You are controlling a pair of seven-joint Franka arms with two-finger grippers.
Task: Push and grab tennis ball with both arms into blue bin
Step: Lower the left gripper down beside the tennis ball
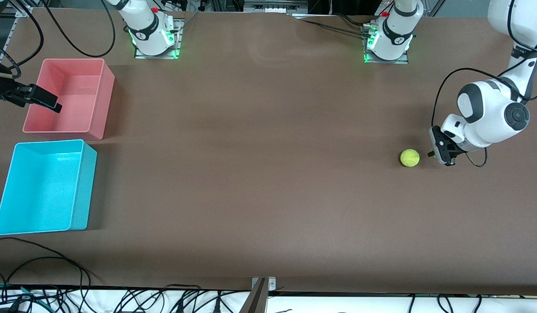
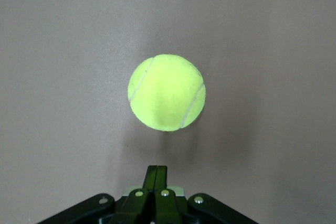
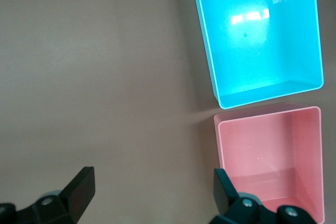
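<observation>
One tennis ball sat near the tabletop's left-arm edge: light, fuzzy, rolling readily; left hand pressed together beside it, right hand spread over the pink bin.

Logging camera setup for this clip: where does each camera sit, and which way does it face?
Front: high across the table, facing both arms' bases; left claw beside tennis ball.
Left wrist: on that arm, facing the tennis ball; shut fingers show.
Right wrist: looks down at blue bin and pink bin; open right claw shows.
Shared: ball; bins.
</observation>
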